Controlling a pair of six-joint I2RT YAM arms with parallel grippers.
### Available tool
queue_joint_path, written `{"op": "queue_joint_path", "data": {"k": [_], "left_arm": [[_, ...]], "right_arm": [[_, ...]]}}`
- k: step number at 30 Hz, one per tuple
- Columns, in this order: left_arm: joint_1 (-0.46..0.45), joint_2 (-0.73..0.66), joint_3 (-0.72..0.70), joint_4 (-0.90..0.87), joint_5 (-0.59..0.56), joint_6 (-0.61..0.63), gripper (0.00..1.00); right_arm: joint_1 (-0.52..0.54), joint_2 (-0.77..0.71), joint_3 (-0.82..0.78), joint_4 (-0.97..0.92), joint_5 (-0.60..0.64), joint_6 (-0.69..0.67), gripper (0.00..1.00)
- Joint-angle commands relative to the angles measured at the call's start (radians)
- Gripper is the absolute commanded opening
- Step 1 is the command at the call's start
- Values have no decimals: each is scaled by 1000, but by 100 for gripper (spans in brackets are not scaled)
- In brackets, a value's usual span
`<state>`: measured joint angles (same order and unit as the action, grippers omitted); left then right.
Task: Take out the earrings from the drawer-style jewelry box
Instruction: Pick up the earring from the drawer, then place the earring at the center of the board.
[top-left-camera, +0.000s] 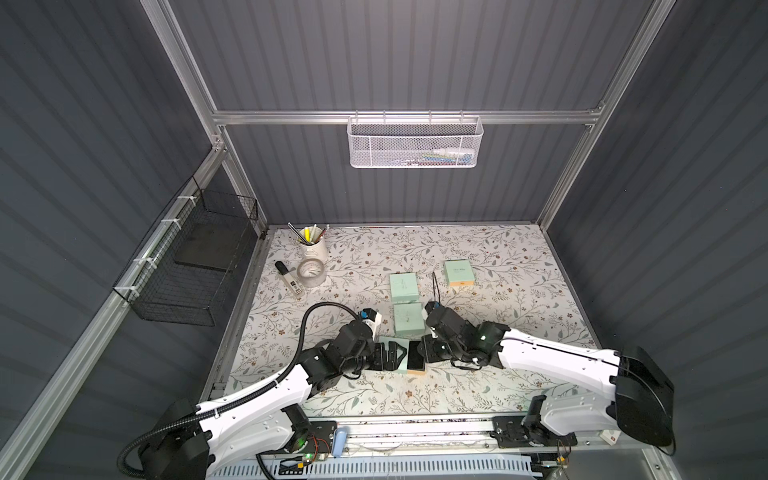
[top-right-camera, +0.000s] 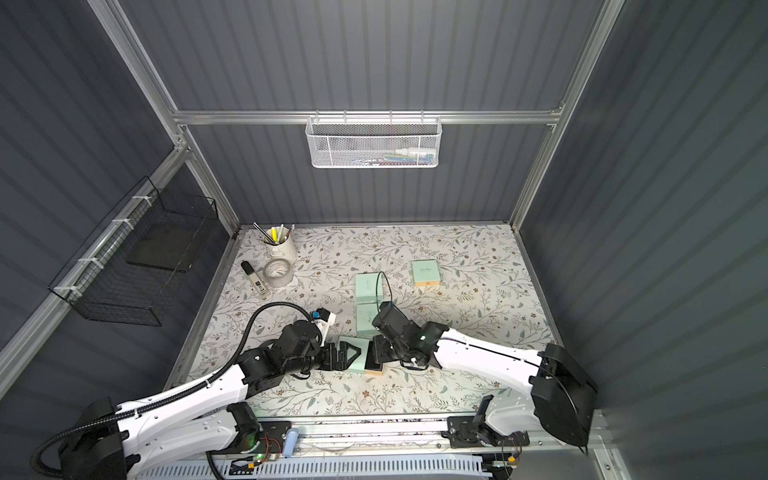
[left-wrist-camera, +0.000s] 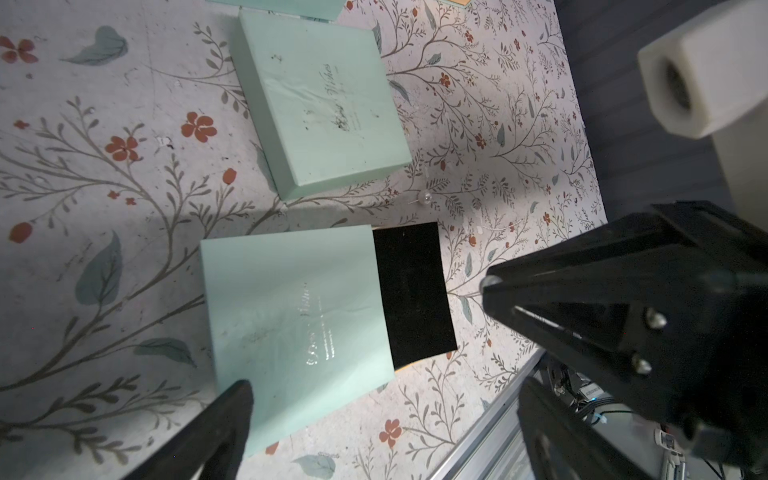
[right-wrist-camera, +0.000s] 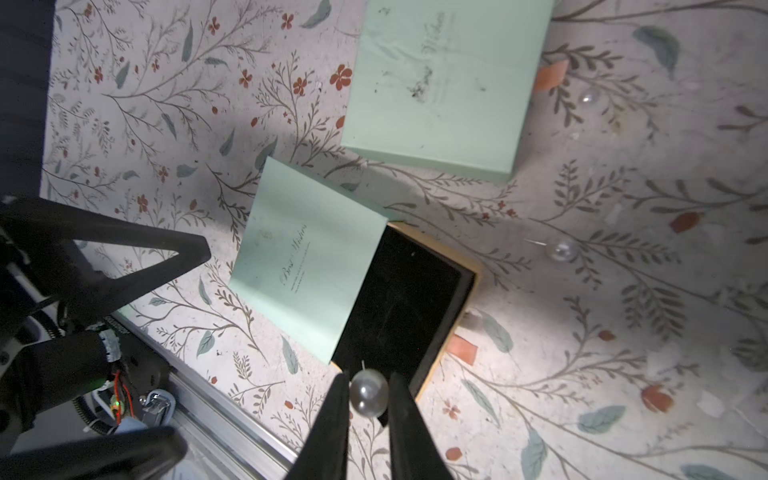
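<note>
Well, right claw (right-wrist-camera: 368, 378): nearly closed, its two black tips pinching the held earring (right-wrist-camera: 368, 394) by the sides of its bead, at the drawer's outer corner.
Held earring: a glossy, pearl-like ball with a thin post pointing toward the drawer (right-wrist-camera: 403, 307).
Grip advice: a smooth sphere between hard, narrow tips would likely squirt out if squeezed harder or tilted. Best to hold the pinch even, move slowly away from the drawer, and release low so it cannot roll.
Drawer: shallow tray with matte black velvety lining and a tan card edge, standing partway out of the sleeve (right-wrist-camera: 307, 257); no stud showed in the exposed part.
Sleeve: smooth, flat mint card with faint script lettering.
Loose earring (right-wrist-camera: 562, 250): same pearly bead, lying on the desk (right-wrist-camera: 623, 374) near the drawer's long side, apart from it.
Closed box (right-wrist-camera: 440, 87): mint card with a scuffed lid, beyond the drawer; what looked like another pale bead lay beside it.
Left claw (left-wrist-camera: 365, 334): spread wide and empty, over the sleeve end away from the drawer.
</note>
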<state>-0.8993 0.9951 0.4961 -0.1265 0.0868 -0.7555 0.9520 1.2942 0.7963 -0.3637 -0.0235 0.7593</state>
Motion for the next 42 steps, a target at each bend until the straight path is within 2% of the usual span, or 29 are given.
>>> {"op": "queue_joint_path", "data": {"k": [1,6,10,21,42], "left_arm": [[5,-6,2,-2,5,10,100],[5,0,-1,9,8,10,100],[6,18,5,21,16,9,100],[6,25,12,14,16,9,100],[6,49,13,27,20,3,100]], "right_arm": [[-50,-59,-72,-10,-32,23,20],[-113,-122,-177,8,-55,44,20],[-130,-104,-220,55,-71,57,20],[-145,20,-226,155,-105,49,20],[-159,98,-254,178,-69,60,21]]}}
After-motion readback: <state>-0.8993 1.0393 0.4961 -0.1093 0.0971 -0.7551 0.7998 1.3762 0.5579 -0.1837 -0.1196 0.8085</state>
